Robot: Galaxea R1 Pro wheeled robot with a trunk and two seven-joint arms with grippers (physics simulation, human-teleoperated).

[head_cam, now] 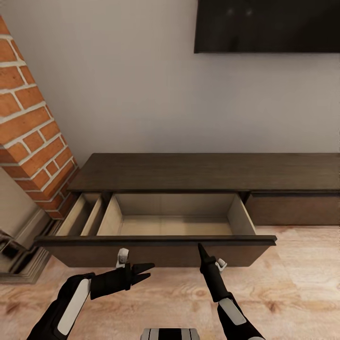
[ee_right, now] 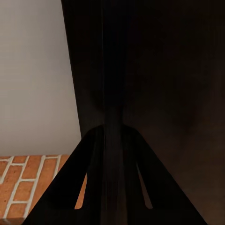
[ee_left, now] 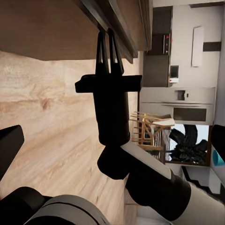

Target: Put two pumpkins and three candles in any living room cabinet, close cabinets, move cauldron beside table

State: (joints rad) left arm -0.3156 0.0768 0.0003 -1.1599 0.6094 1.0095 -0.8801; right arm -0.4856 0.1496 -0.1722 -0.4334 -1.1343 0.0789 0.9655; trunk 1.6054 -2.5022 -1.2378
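Cabinet (head_cam: 198, 172) drawer (head_cam: 160, 226) pulled out, pale inside bare. Left tool (head_cam: 150, 270) spread open, right tool (head_cam: 199, 247) pressed together.

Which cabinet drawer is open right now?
The left drawer, pulled out toward both grippers, pale inside showing. The right drawer front sits flush, shut.

Our head view looks down on the open cabinet (head_cam: 189, 172), left wrist sideways along floor (ee_left: 42, 126), right wrist pressed close to cabinet front, all sharing it.
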